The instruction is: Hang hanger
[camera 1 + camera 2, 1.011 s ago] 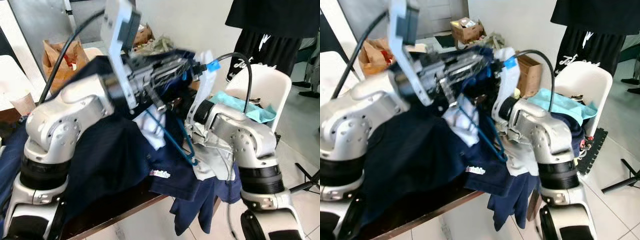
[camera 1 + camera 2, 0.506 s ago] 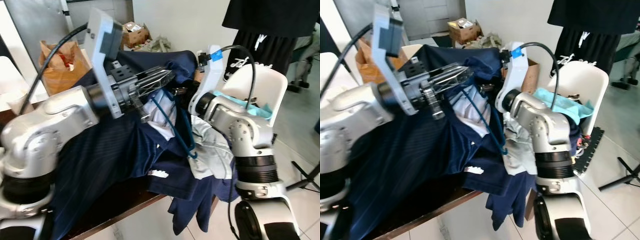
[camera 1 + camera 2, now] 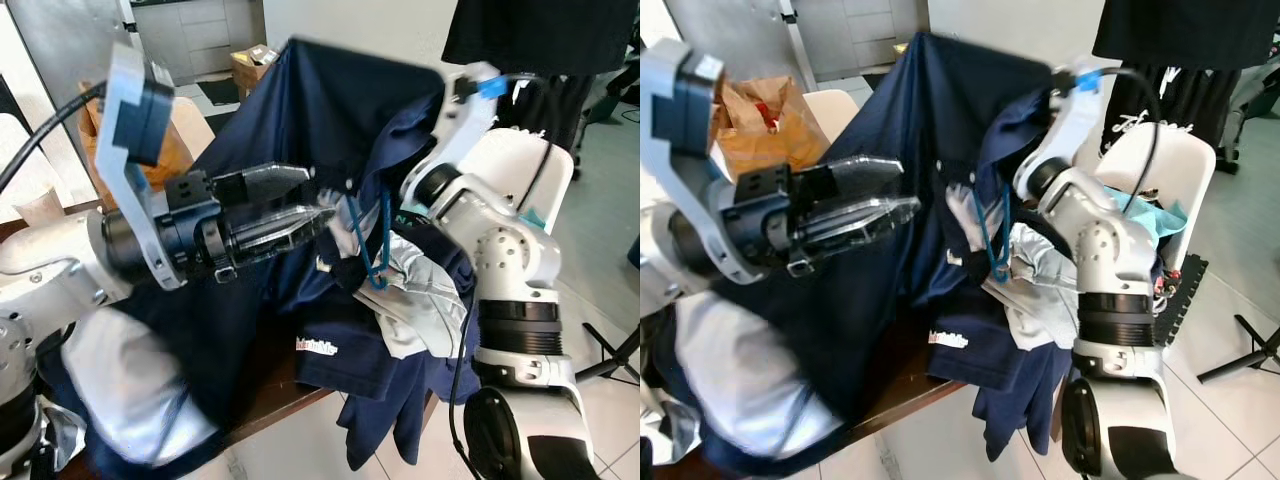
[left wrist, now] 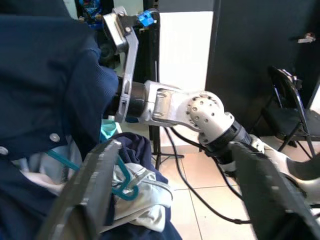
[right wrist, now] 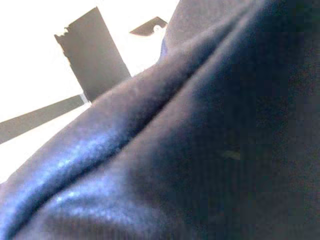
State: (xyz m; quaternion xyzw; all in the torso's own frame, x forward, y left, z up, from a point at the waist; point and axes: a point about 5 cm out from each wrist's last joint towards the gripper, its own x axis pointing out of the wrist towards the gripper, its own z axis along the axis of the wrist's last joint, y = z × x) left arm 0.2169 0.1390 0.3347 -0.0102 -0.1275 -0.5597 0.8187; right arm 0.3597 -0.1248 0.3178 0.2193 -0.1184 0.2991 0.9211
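The left gripper (image 3: 300,205) reaches forward at chest height with its two long black fingers (image 3: 265,180) parted, nothing between them; their tips lie just short of the teal hanger (image 3: 372,245), which hangs tilted a little beyond and below them, its hook end curling downward against a pale grey-white garment (image 3: 425,300). In the left wrist view the same fingers (image 4: 92,190) frame the scene wide apart, and the hanger (image 4: 117,187) shows between them, low, resting on the pale cloth beside the dark fabric. The hanger sits partly inside a navy shirt (image 3: 330,110), whose collar and white inner lining gather around the hanger's upper part. The right arm (image 3: 500,250) rises from the robot's right side and bends up and inward, its wrist lifted high with the navy shirt draped over its end; whether the right gripper's fingers are parted or closed cannot be told, since dark cloth covers them, and the right wrist view is pressed close against navy fabric (image 5: 200,150). The shirt spreads upward like a sheet behind the left gripper and falls down over a wooden table edge (image 3: 300,395), where more navy clothing with a small white label (image 3: 317,348) hangs off. Behind stand a brown paper bag (image 3: 760,125), a white chair (image 3: 1185,165) with turquoise cloth on it, and dark clothing hanging above.
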